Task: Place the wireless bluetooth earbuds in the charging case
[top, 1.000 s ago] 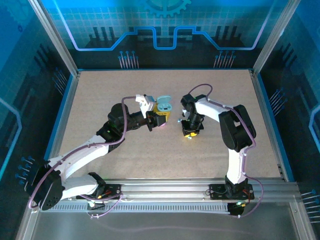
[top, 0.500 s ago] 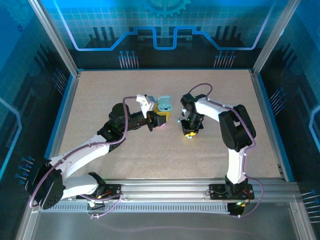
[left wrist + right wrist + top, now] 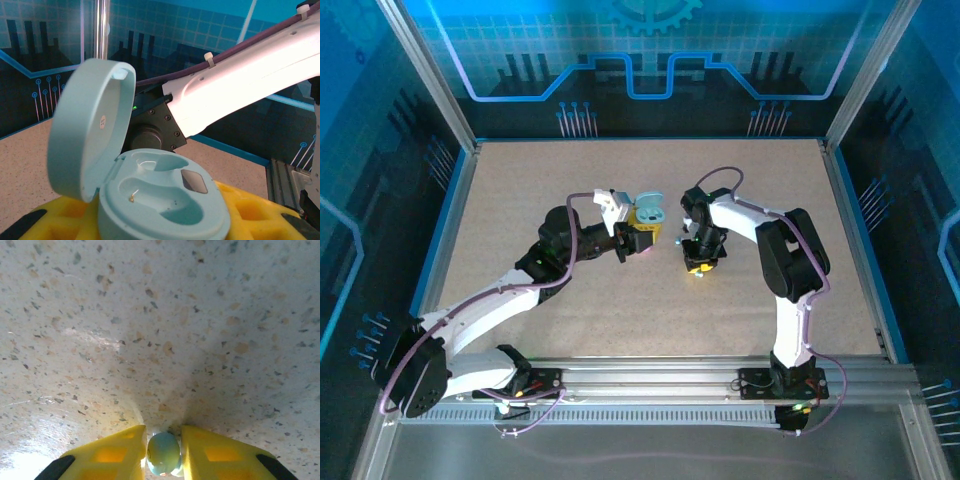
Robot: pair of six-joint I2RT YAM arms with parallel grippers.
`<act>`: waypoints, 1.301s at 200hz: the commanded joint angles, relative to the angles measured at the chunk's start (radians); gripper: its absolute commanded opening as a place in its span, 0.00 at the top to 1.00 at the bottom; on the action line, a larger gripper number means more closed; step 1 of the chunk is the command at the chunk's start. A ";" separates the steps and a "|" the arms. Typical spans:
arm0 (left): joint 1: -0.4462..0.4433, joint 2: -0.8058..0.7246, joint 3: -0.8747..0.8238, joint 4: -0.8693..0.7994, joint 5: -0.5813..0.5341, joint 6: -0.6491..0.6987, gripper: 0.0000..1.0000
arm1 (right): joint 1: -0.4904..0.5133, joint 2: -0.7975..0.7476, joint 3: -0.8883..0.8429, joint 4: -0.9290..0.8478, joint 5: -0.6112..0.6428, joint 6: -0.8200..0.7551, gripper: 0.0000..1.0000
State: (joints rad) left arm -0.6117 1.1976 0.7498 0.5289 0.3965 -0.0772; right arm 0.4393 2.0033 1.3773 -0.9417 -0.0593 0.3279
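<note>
The teal charging case [image 3: 162, 200] sits between the yellow fingers [image 3: 255, 212] of my left gripper [image 3: 160, 222], which is shut on it. Its lid [image 3: 90, 140] stands open and both earbud wells are empty. From above, the case [image 3: 647, 208] sticks up from the left gripper [image 3: 638, 232] near the table's middle. My right gripper [image 3: 698, 266] points straight down at the table just right of the case. A small teal earbud [image 3: 163, 452] lies between its part-open yellow fingers [image 3: 117, 452], right at the speckled tabletop [image 3: 165, 330].
The right arm's white link [image 3: 240, 85] passes close behind the open case. A blue rim [image 3: 650, 140] and metal frame posts [image 3: 425, 70] bound the beige table [image 3: 570, 300].
</note>
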 commanded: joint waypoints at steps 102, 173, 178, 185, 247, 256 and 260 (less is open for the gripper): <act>-0.006 -0.004 0.009 0.023 0.001 0.000 0.70 | 0.014 0.043 0.017 -0.060 -0.001 -0.025 0.72; -0.005 -0.004 0.008 0.022 -0.001 -0.001 0.70 | 0.024 0.042 0.013 -0.069 0.017 -0.032 0.71; -0.006 -0.004 0.008 0.023 -0.001 -0.001 0.70 | 0.025 0.041 0.013 -0.069 0.018 -0.032 0.71; -0.006 -0.002 0.008 0.023 0.001 -0.002 0.70 | 0.025 0.042 0.010 -0.069 0.018 -0.033 0.72; -0.006 -0.002 0.011 0.019 -0.001 -0.001 0.70 | 0.029 0.034 0.000 -0.066 0.037 -0.054 0.73; -0.006 -0.002 0.011 0.018 -0.002 -0.001 0.70 | 0.029 0.034 -0.001 -0.065 0.038 -0.056 0.73; -0.005 -0.002 0.011 0.018 -0.002 -0.001 0.70 | 0.028 0.034 -0.001 -0.065 0.038 -0.057 0.73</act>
State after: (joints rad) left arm -0.6117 1.1976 0.7498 0.5285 0.3965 -0.0772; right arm 0.4515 2.0167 1.3941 -0.9672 -0.0334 0.2874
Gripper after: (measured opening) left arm 0.390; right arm 0.273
